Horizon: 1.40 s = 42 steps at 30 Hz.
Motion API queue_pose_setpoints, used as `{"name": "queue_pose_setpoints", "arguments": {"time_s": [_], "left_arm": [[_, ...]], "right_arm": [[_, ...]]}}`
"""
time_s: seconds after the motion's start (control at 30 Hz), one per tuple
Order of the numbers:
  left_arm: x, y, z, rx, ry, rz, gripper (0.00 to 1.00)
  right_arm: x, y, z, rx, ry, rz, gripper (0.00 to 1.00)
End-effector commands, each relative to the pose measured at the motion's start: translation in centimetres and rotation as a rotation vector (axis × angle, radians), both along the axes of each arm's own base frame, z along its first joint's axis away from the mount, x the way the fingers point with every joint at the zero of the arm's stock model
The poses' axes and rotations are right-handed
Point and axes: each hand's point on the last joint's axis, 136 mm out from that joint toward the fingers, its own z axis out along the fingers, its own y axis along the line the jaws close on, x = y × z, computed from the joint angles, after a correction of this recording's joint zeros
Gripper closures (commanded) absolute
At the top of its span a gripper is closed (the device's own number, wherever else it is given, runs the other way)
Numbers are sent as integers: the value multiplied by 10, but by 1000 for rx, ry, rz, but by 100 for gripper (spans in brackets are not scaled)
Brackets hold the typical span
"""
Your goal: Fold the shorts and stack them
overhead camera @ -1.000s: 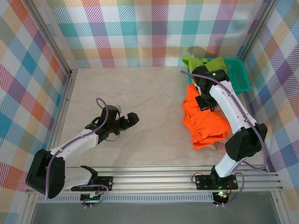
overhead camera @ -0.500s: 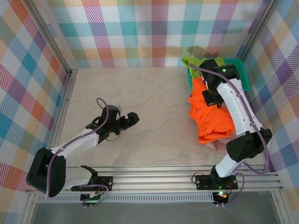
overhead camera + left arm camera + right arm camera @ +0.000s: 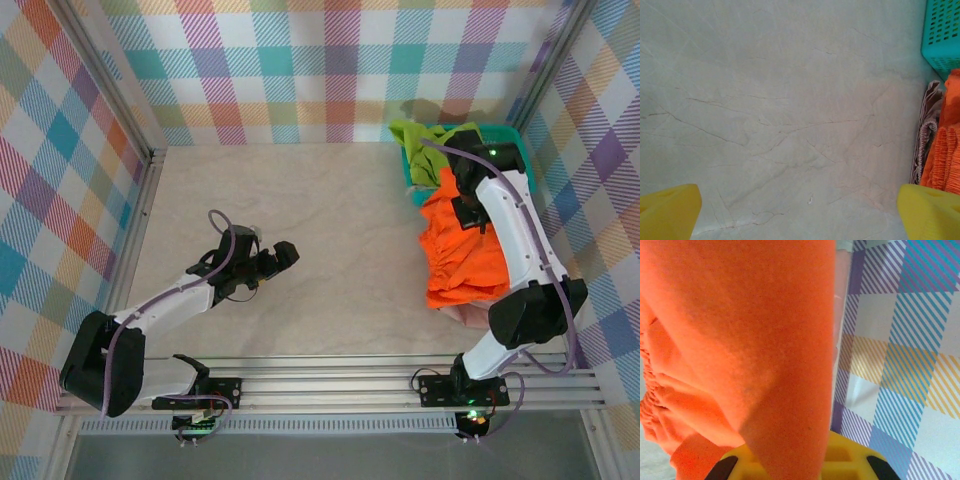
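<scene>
The orange shorts (image 3: 455, 262) hang bunched at the right side of the table, and my right gripper (image 3: 467, 222) is shut on their upper part. In the right wrist view the orange shorts (image 3: 740, 340) drape from the right gripper (image 3: 795, 465) and hide its fingertips. A bit of the pink shorts (image 3: 468, 314) pokes out under the orange pair. The green shorts (image 3: 425, 140) lie over the basket's left rim. My left gripper (image 3: 283, 255) stands open over bare table at the left, holding nothing. Its view catches the orange shorts (image 3: 947, 150) and pink shorts (image 3: 926, 135) at the right edge.
A teal mesh basket (image 3: 520, 165) stands in the back right corner, also seen as the basket (image 3: 944, 30) in the left wrist view. Plaid walls (image 3: 330, 70) close the table on three sides, with the right wall (image 3: 900, 340) close to my right gripper.
My right gripper has carried the orange shorts to the right and a little back, toward the basket and wall. The left arm has barely moved.
</scene>
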Motion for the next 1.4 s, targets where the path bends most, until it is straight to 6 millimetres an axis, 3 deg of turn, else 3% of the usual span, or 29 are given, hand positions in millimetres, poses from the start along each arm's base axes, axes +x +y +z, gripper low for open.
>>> {"name": "queue_pose_setpoints", "arguments": {"time_s": [0.0,0.27,0.5,0.53,0.57,0.6,0.7,0.73,0.8,0.83,1.07,1.23,1.37], "left_arm": [[9,-3,3,-24,-15,-2,0],[17,-12,1,-46,-8,-23,0],[21,-17,1,-64,-10,-34,0],[21,-18,2,-66,-11,-37,0],[21,-18,2,-66,-13,-39,0],[21,-18,3,-66,-14,-40,0],[19,-17,4,-62,-18,-44,0],[19,-17,4,-60,-18,-45,0],[18,-17,5,-58,-20,-45,0],[18,-17,5,-60,-21,-46,0],[19,-18,8,-74,-32,-44,0],[16,-15,15,-72,-51,-41,0],[13,-11,19,-58,-63,-38,0]], "right_arm": [[1,-31,8,-112,-40,-40,100],[12,-55,-18,-178,1,-51,98],[17,-83,-35,-291,35,-87,86],[16,-87,-34,-301,36,-101,80],[14,-93,-31,-313,30,-120,66],[13,-97,-27,-320,17,-141,41],[7,-107,-10,-306,-49,-225,11],[5,-106,-3,-291,-76,-243,6],[3,-91,1,-162,-132,-279,2],[5,-74,-1,-31,-156,-279,0],[22,70,-2,860,-243,-120,1],[21,118,-9,1206,-257,-127,0],[10,134,-39,1342,-223,-166,1]]}}
